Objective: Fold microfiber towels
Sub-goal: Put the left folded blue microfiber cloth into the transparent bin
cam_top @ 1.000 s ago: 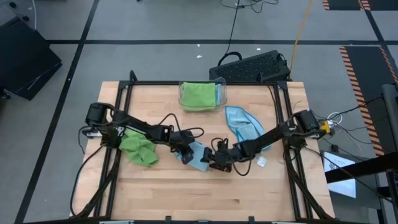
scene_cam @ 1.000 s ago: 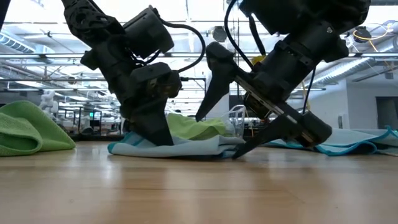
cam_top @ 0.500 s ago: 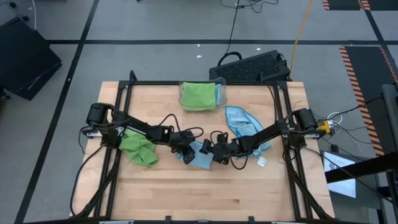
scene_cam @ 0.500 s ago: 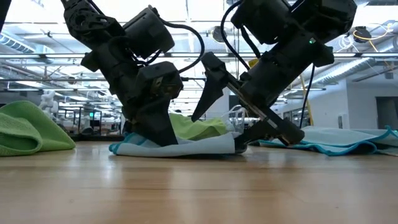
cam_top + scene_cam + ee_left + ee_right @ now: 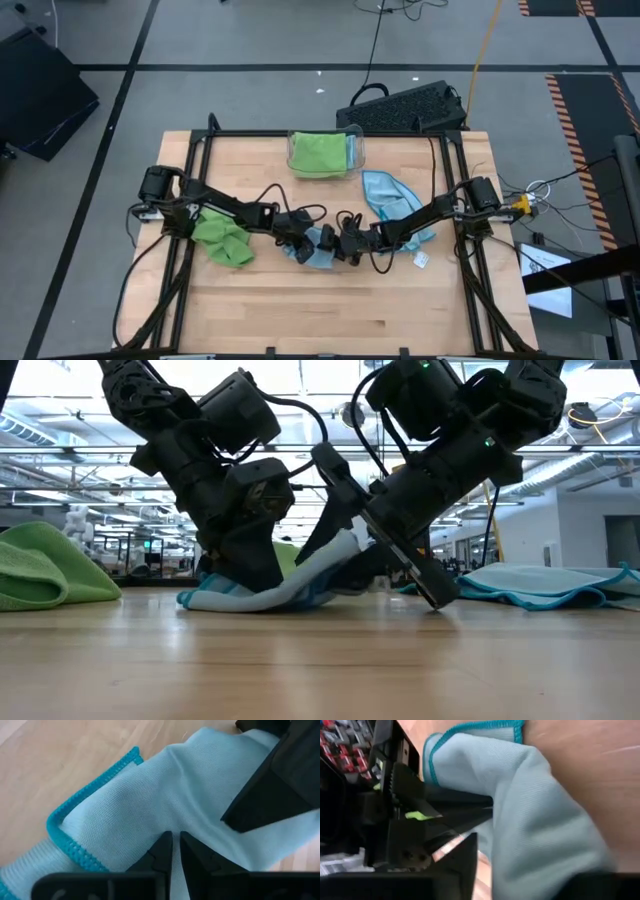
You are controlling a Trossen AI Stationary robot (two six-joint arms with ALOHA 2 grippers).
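Note:
A light blue microfiber towel (image 5: 320, 252) lies mid-table between my two grippers. My left gripper (image 5: 297, 243) stands shut on its left part. My right gripper (image 5: 340, 245) comes from the right and is closing on the towel's right part, which stands raised off the wood. A crumpled lime green towel (image 5: 226, 238) lies under the left arm. A second light blue towel (image 5: 388, 198) lies spread under the right arm. Another green towel rests in the clear bin (image 5: 352, 150) at the far edge. My left gripper presses its shut fingertips (image 5: 165, 851) down on the towel's left part (image 5: 130, 815), slanting down from the table's left. That part lies flat on the wood. Whether cloth is caught between the tips, I cannot tell. My right gripper has the towel's right part (image 5: 545, 830) between its two fingers (image 5: 462, 862), coming in low from the table's right. The cloth bulges up off the table (image 5: 340, 552) in a slack hump. One layer or several, I cannot tell.
A small white tag (image 5: 421, 259) lies on the wood near the right arm. A black case with a handle sits past the table's far edge. Bare wood stretches along the near side (image 5: 320, 310).
My right gripper has slid toward the table's left, toward my left gripper, and its fingers have drawn closer together on the towel. The towel's right part has lifted off the table and bunched leftward. Its left part has stayed under my left gripper.

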